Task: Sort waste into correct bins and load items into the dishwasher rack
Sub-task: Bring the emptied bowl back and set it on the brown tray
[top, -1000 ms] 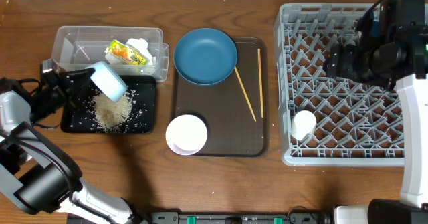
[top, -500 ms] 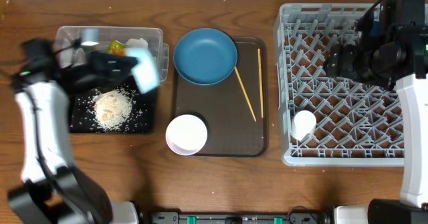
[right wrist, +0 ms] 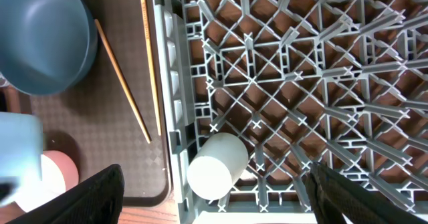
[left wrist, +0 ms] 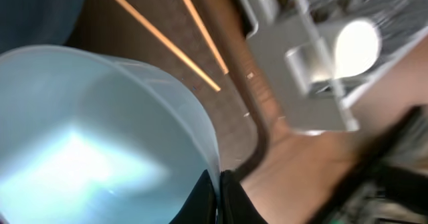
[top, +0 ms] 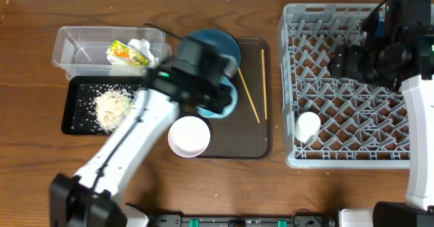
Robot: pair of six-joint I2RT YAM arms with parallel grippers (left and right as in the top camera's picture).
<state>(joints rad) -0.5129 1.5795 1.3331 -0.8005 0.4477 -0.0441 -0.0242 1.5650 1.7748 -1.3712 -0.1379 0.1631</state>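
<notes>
From above, the left arm stretches from the lower left to the middle of the frame. The left gripper point(top: 215, 95) hangs over the dark brown tray point(top: 261, 142) with the light blue bowl point(top: 229, 105) in it, just below the dark blue plate point(top: 218, 40), which the arm partly hides. The white bowl point(top: 189, 136) sits on the tray's lower left corner and the chopsticks point(top: 248, 96) lie on its right side. In the upper left, the clear tub point(top: 78, 45) holds the snack wrapper point(top: 127, 53) and the tissue point(top: 143, 47). Below it, rice scraps point(top: 112, 109) are heaped in the black tray point(top: 73, 122). On the right, the white cup point(top: 308, 125) lies in the grey dishwasher rack point(top: 289, 85), with the right gripper point(top: 344, 63) above the rack's upper part. The blurred left wrist view shows the bowl filling the left half and the dark fingers point(left wrist: 231, 197) pinched together on its rim, one on each side. In the right wrist view the fingers point(right wrist: 93, 197) stand wide apart in the two lower corners, holding nothing, and the cup lies in the rack between them.
</notes>
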